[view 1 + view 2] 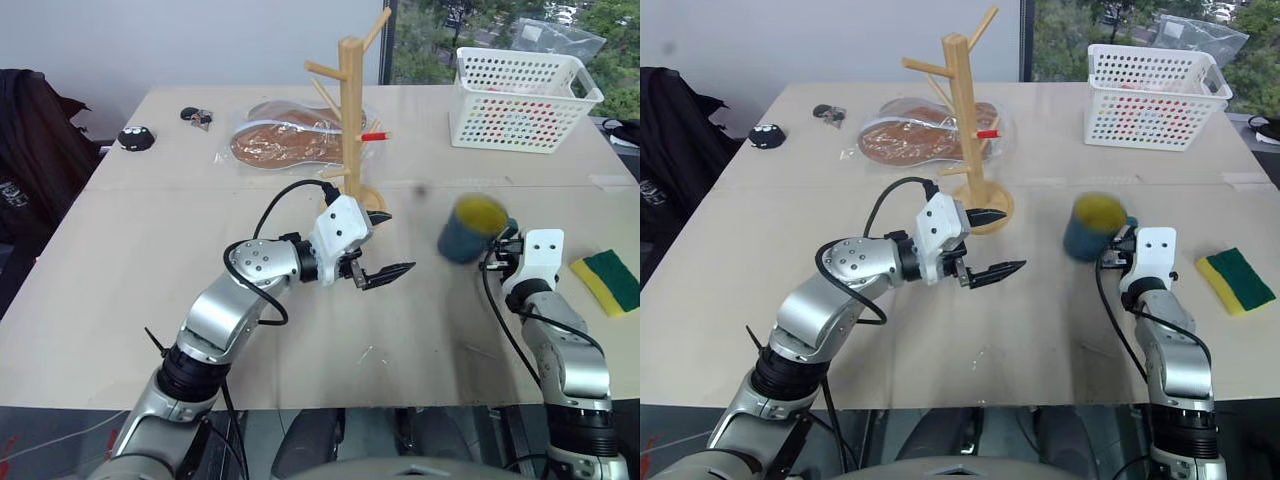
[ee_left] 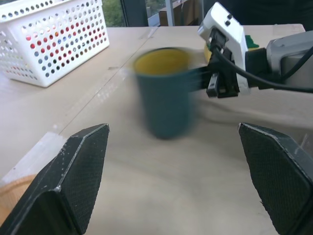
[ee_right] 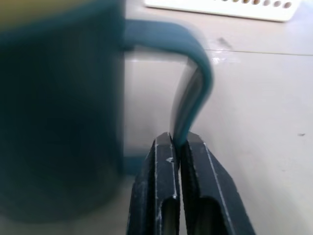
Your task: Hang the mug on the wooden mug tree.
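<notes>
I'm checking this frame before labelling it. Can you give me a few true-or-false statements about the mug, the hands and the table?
1. The right hand is shut on the mug's handle. True.
2. The left hand is shut. False: its fingers stand wide apart.
3. The mug hangs on the wooden mug tree. False: it is beside the tree, at the right hand.
4. A green-and-yellow sponge lies near the right arm. True.
5. The white basket lies overturned. False: it stands upright.
</notes>
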Controlling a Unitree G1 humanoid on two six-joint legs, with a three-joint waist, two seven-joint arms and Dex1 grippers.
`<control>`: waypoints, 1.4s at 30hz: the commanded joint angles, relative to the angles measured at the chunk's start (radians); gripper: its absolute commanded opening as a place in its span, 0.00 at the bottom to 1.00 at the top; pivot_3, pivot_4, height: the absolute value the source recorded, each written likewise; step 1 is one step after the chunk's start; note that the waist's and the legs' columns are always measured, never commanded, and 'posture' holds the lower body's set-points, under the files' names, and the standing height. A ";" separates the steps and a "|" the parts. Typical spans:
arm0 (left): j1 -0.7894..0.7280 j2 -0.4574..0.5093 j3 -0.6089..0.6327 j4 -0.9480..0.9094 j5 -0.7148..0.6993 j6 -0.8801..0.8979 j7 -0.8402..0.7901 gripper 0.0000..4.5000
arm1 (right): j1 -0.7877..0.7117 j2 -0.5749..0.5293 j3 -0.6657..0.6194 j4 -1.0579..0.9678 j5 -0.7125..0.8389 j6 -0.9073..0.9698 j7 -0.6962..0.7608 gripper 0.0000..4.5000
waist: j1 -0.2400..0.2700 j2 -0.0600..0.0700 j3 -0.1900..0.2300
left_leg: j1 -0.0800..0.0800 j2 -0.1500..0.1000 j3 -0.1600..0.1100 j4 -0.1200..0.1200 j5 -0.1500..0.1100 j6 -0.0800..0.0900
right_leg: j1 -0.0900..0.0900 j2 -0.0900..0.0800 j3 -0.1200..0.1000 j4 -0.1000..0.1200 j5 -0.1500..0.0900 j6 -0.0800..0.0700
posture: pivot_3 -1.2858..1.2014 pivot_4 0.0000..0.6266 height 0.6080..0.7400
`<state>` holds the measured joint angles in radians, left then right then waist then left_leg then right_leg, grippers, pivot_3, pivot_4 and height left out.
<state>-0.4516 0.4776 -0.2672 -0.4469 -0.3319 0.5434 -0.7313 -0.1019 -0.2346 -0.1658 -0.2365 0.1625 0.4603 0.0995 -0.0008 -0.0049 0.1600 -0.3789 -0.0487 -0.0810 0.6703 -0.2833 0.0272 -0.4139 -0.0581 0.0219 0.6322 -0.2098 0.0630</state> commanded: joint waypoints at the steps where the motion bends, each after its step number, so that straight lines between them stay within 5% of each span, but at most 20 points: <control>1: 0.024 -0.016 0.019 -0.045 0.007 -0.022 0.028 0.97 | -0.031 -0.019 -0.007 0.006 0.005 -0.038 0.029 0.01 | -0.005 0.000 0.000 | 0.000 0.000 0.000 0.000 0.000 0.000 | 0.000 0.000 0.000 0.000 0.000 0.000 | 0.52 0.24 1.00; 5: 0.083 -0.053 0.058 -0.028 0.020 -0.101 0.070 0.97 | -0.086 -0.118 0.023 0.020 0.006 -0.051 0.160 0.01 | -0.013 0.000 0.000 | 0.000 0.000 0.001 0.000 0.000 0.000 | 0.000 0.000 0.001 0.000 0.000 0.000 | 0.52 0.24 1.00; 11: 0.243 -0.250 0.220 -0.024 -0.057 -0.327 0.171 0.97 | -0.282 -0.363 0.101 0.001 0.073 -0.016 0.491 0.01 | -0.015 0.001 0.001 | 0.001 0.001 0.003 0.000 0.000 0.000 | 0.000 0.000 0.002 0.001 0.000 0.000 | 0.52 0.24 1.00; 17: 0.409 -0.315 0.243 -0.023 -0.085 -0.542 0.123 0.97 | -0.617 -0.498 0.237 0.091 0.075 -0.007 0.772 0.01 | -0.014 0.002 0.002 | 0.000 0.000 0.004 0.001 -0.001 0.001 | -0.001 -0.003 0.002 -0.001 0.000 0.000 | 0.52 0.24 1.00; 28: 0.488 -0.355 0.263 0.031 -0.095 -0.744 0.107 0.97 | -1.020 -0.442 0.456 0.484 -0.092 -0.178 1.009 0.01 | -0.006 -0.001 0.001 | -0.004 -0.001 0.000 0.000 -0.001 0.002 | -0.001 -0.007 -0.003 -0.005 0.001 -0.001 | 0.52 0.24 1.00; 42: 0.485 -0.371 0.253 0.055 -0.093 -0.803 0.141 0.97 | -1.163 -0.330 0.468 0.651 -0.174 -0.273 1.058 0.01 | -0.010 -0.001 0.001 | -0.007 -0.001 0.000 -0.001 -0.001 0.001 | -0.007 -0.009 -0.002 -0.004 0.001 -0.001 | 0.52 0.24 1.00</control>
<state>0.0431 0.1074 -0.0108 -0.3808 -0.4226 -0.2335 -0.5926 -1.2156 -0.5657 0.3177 0.4285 -0.0066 0.2122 1.1504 -0.0108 -0.0055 0.1610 -0.3855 -0.0498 -0.0809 0.6689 -0.2843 0.0285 -0.4206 -0.0670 0.0195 0.6277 -0.2091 0.0624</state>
